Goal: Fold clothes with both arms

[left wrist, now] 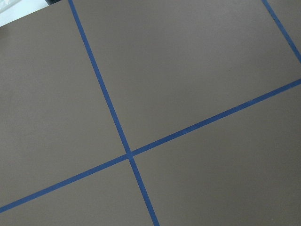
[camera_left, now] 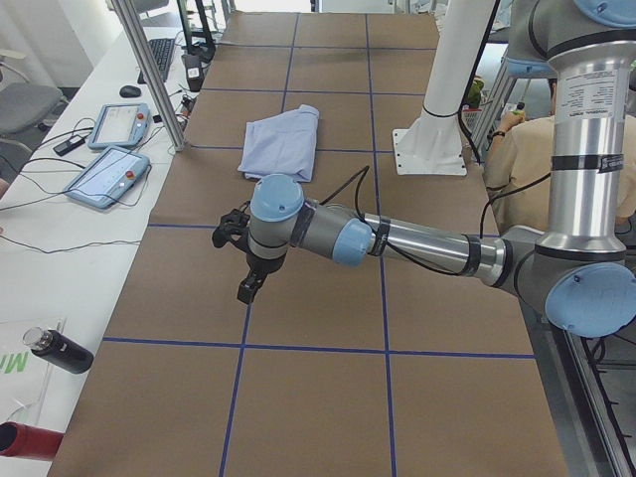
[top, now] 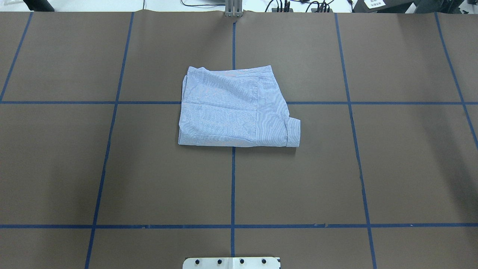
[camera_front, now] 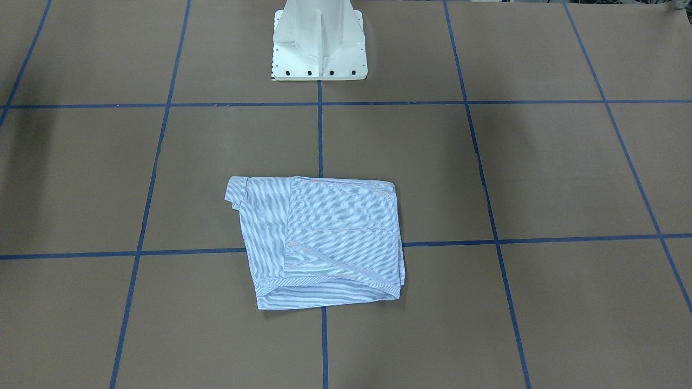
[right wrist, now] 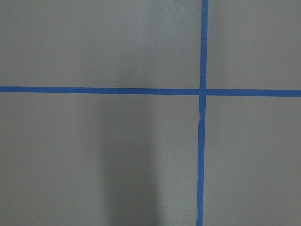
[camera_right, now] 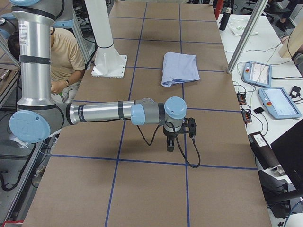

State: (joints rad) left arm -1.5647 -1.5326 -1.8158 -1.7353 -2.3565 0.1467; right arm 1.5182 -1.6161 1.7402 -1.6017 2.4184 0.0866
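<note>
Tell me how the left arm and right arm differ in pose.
The left arm carries the left claw slanted; the right arm hangs the right claw straight down. The left wrist view shows the tape lines running diagonally; the right wrist view shows them square. Both arms stretch over the table, away from the folded shirt.

1 folded striped shirt (camera_right: 181,68), flat on brown table (camera_right: 142,189) with a blue tape grid. 1 right arm (camera_right: 104,112) stretched low; right gripper (camera_right: 170,147) pointing down, well apart from shirt, jaws unreadable. 1 white pedestal (camera_right: 108,64). 1 seated person (camera_right: 64,52). Far tablet (camera_right: 257,73) and near tablet (camera_right: 282,103) on side bench.
</note>
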